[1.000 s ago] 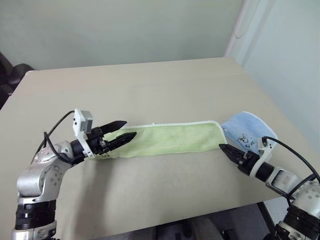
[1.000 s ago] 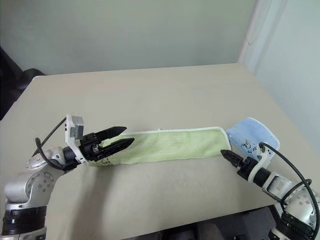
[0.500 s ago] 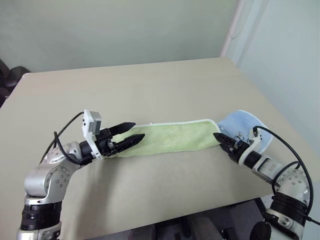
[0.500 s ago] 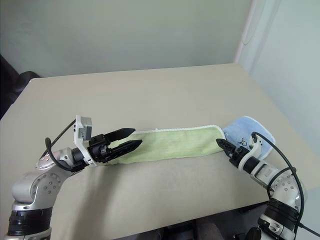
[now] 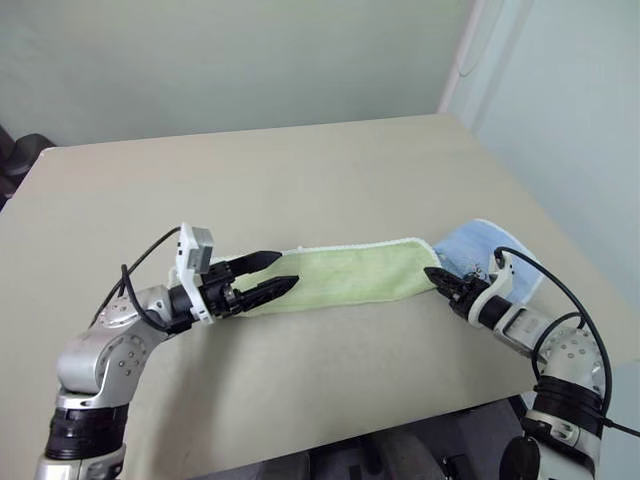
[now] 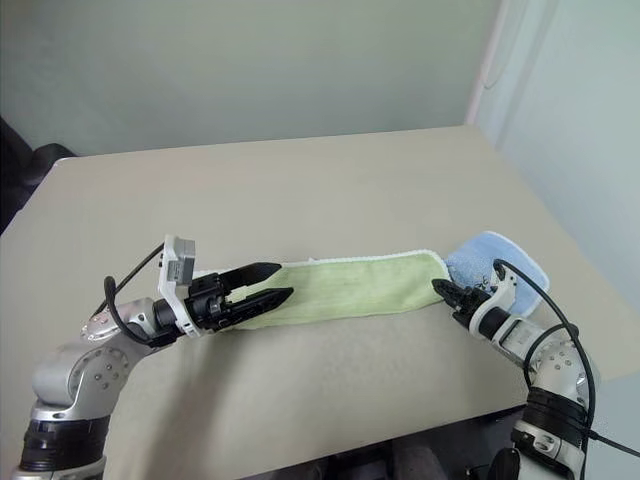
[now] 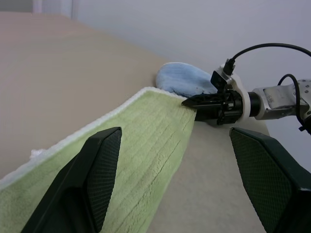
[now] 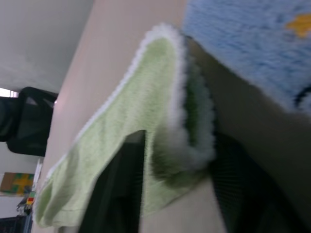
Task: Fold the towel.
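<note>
The lime-green towel (image 5: 340, 275) lies on the table as a long narrow strip with white edging along its far side. My left gripper (image 5: 287, 268) hovers open over the strip's left end, one finger above the cloth and one at its near edge. In the left wrist view its fingers (image 7: 97, 179) stand wide apart over the towel (image 7: 136, 150). My right gripper (image 5: 432, 273) is at the strip's right end. In the right wrist view the towel's edged end (image 8: 184, 121) sits pinched between the two fingers (image 8: 121, 194).
A small light blue cloth (image 5: 490, 255) with black print lies just right of the towel's end, near the table's right edge (image 5: 545, 220). The tan tabletop (image 5: 300, 180) stretches bare behind the towel. A dark chair (image 5: 20, 155) shows at the far left.
My right gripper has moved forward to the towel's right end and closed on it. My left gripper has edged slightly to the right along the strip, still open.
</note>
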Motion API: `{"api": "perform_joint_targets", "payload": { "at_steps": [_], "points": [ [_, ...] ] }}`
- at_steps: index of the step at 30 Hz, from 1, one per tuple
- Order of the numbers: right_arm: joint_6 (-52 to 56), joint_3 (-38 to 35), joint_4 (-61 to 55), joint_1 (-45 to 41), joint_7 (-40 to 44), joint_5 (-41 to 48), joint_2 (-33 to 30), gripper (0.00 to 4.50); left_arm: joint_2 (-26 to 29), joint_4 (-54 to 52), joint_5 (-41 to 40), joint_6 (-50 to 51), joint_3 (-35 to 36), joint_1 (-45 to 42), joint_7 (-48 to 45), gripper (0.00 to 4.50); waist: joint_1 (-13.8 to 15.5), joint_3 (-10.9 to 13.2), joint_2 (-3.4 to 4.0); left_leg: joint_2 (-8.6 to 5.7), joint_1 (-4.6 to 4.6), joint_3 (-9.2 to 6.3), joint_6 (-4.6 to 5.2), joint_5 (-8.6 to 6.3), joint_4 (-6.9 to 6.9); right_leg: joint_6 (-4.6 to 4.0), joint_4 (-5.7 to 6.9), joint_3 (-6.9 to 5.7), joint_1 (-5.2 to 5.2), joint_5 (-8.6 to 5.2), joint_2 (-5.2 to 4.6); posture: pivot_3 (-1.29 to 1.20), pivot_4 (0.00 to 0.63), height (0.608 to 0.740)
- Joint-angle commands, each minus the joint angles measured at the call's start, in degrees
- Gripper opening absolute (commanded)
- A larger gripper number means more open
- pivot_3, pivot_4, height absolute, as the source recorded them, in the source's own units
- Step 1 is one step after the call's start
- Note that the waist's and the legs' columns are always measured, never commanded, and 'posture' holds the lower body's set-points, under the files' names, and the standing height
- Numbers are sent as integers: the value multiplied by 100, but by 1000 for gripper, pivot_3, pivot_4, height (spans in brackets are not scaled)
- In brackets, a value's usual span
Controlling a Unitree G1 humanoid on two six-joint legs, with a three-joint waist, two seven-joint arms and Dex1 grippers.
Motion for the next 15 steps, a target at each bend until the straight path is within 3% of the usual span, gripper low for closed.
{"api": "perform_joint_targets", "payload": {
  "at_steps": [1, 3, 7, 15],
  "points": [
    [-115, -117, -37, -22, -162, 92, -93, 676, 24, -152, 26, -150, 13, -28, -47, 3842, 2, -6, -10, 1, 0, 0, 0, 0, 1, 0, 0, 0, 1, 0, 0, 0, 150, 740],
    [-96, -163, -136, -40, -209, 208, -111, 41, 17, -143, 41, -167, 10, -23, -55, 3842, 5, -7, -12, -2, -2, 0, -1, 0, 7, 0, -4, 0, 6, 0, -3, 0, 150, 740],
    [-30, 1, -650, 95, 95, 429, -403, 41, 10, -96, 89, -211, 2, -29, -71, 3842, 56, 2, 2, -14, -11, 0, -1, -2, 10, 4, -8, 2, 5, -3, -17, 0, 150, 740],
    [-95, 148, -1194, -41, 750, 664, -1654, 41, -18, -9, 182, -245, -36, -72, -124, 3842, 112, 4, 9, -8, -12, 0, 3, -11, -5, 5, -1, 0, 0, -3, -13, 0, 150, 740]
  ]
}}
